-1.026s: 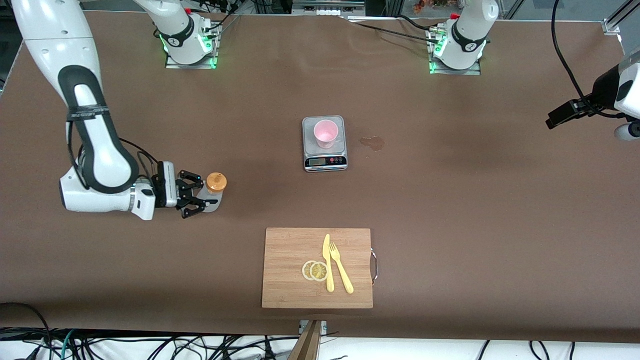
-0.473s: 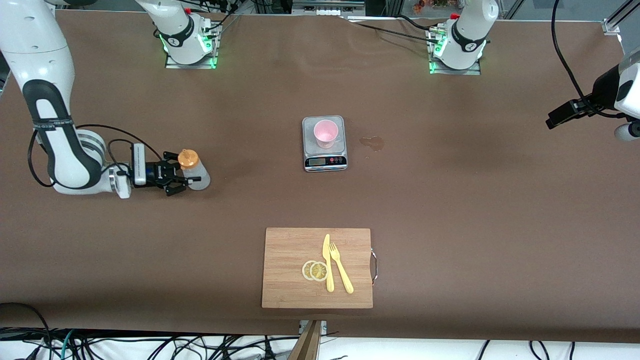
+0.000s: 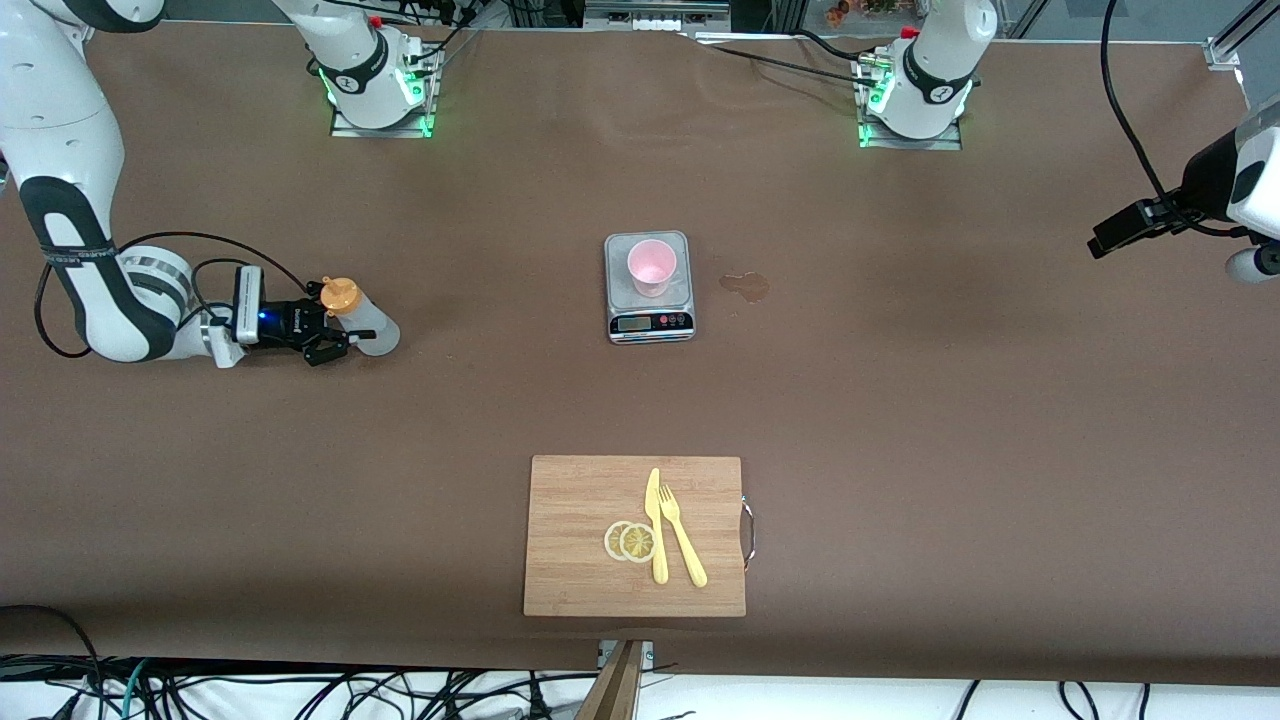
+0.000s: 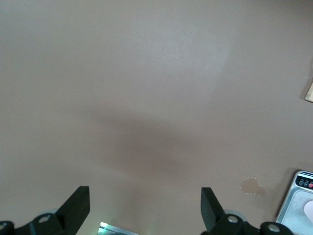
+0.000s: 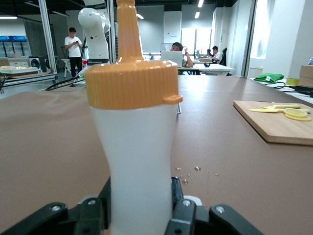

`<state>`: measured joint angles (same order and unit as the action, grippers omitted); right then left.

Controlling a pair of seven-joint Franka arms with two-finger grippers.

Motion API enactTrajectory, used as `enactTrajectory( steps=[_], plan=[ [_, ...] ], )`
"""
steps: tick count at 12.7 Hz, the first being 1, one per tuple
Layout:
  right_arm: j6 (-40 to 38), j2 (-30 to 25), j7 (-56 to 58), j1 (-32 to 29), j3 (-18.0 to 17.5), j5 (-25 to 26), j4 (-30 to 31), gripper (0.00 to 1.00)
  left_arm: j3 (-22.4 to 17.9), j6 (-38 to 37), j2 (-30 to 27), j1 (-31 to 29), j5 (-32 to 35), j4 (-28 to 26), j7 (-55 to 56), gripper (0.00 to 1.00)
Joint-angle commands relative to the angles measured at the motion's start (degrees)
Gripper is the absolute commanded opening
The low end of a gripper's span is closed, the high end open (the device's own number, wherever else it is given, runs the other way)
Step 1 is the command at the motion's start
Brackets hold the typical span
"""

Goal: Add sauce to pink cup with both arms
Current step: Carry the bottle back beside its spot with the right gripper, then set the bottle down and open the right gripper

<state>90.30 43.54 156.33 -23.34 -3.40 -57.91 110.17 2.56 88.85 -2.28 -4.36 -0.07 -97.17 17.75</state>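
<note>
The sauce bottle (image 3: pixel 365 322), whitish with an orange cap (image 3: pixel 340 296), is held in my right gripper (image 3: pixel 335 338) near the right arm's end of the table. In the right wrist view the black fingers (image 5: pixel 183 213) press both sides of the bottle (image 5: pixel 137 156) under its orange cap (image 5: pixel 129 83). The pink cup (image 3: pixel 651 267) stands upright on the scale's grey plate (image 3: pixel 622 292) at mid-table. My left arm (image 3: pixel 1235 180) waits high over the left arm's end of the table. Its gripper (image 4: pixel 144 215) is open and empty; the cup's edge (image 4: pixel 309 210) shows in the left wrist view.
A brownish stain (image 3: pixel 746 286) lies beside the scale (image 3: pixel 650 322), toward the left arm's end. A wooden cutting board (image 3: pixel 575 585) with a yellow knife (image 3: pixel 655 530), a fork (image 3: pixel 682 545) and lemon slices (image 3: pixel 630 541) lies nearer the front camera. Both arm bases stand along the table's back edge.
My right gripper has carried the sauce bottle toward the right arm's end of the table and farther from the front camera. The left arm has hardly moved.
</note>
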Motion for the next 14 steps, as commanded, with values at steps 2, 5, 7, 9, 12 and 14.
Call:
enactTrajectory(
  steps=[2, 5, 7, 9, 12, 14],
  plan=[
    [-1.2, 0.5, 4.3, -1.7, -0.1, 0.2, 0.5, 0.56, 0.2, -0.5, 0.4, -0.6, -1.2, 0.9, -0.6, 1.00],
    [-0.4, 0.6, 4.1, -1.6, -0.1, 0.2, 0.3, 0.83, 0.2, -0.5, 0.4, -0.6, -1.2, 0.9, -0.6, 1.00],
    [0.2, 0.4, 3.5, -1.6, 0.4, 0.3, -0.7, 1.00, 0.2, -0.5, 0.4, -0.6, -1.3, 0.9, -0.6, 1.00],
    [0.2, 0.1, -0.2, -1.3, 1.5, 3.5, -5.7, 1.00, 0.2, -0.5, 0.4, -0.5, -1.3, 0.9, -0.6, 1.00],
    [-1.2, -1.0, -7.9, -1.4, 1.6, 9.8, -14.3, 1.00, 0.2, -0.5, 0.5, -0.6, -1.3, 0.9, -0.6, 1.00],
    [-1.4, -2.4, -13.3, -1.4, 1.6, 12.3, -17.2, 1.00, 0.2, -0.5, 0.4, -0.5, -1.3, 0.9, -0.6, 1.00]
  ],
)
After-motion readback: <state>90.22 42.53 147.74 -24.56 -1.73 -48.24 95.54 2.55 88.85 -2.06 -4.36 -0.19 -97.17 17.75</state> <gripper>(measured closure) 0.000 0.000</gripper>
